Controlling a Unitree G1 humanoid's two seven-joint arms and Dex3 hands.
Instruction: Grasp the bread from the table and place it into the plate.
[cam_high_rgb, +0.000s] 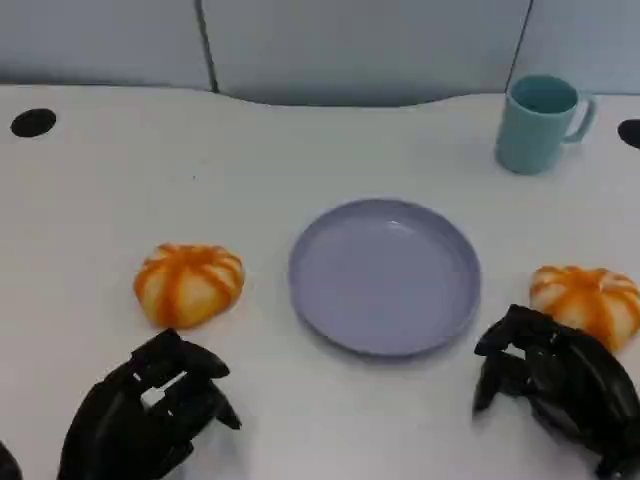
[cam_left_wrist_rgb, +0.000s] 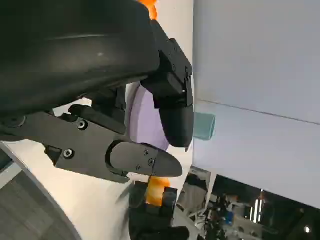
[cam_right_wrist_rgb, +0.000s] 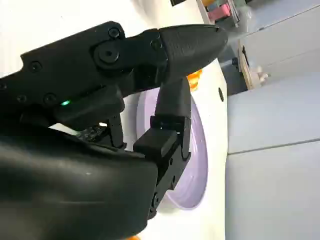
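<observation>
The left hand (cam_high_rgb: 140, 415) is hanging over the near edge of the tabletop (cam_high_rgb: 100, 190), toward its near left corner, with its fingers (cam_high_rgb: 195, 362) curled loosely and slightly apart, holding nothing. Its wrist and forearm are being cut off by the frame. The right hand (cam_high_rgb: 555, 385) is hovering near the near right corner, fingers bent downward and apart, also gripping nothing; part of it is running out of the frame.

One bread roll (cam_high_rgb: 188, 283), orange-striped, is lying just beyond the left hand, apart from the fingertips. A second bread roll (cam_high_rgb: 590, 300) is sitting toward the right edge, just behind the right hand, and the hand is covering its near lower side, so whether they are touching is hard to tell. The plate (cam_high_rgb: 385, 275) is resting at the middle of the tabletop between the two rolls, with bare surface separating it from each.

A teal mug (cam_high_rgb: 538, 122) is standing toward the far right corner, well apart from the plate. A dark round hole (cam_high_rgb: 33, 122) is showing near the far left edge.

In the left wrist view the hand's shell is blocking most of the scene; slivers of plate (cam_left_wrist_rgb: 142, 115), mug (cam_left_wrist_rgb: 204, 126) and orange roll (cam_left_wrist_rgb: 156, 187) are peeking past the fingers. In the right wrist view the plate (cam_right_wrist_rgb: 197, 155) is partly hidden behind the fingers.
</observation>
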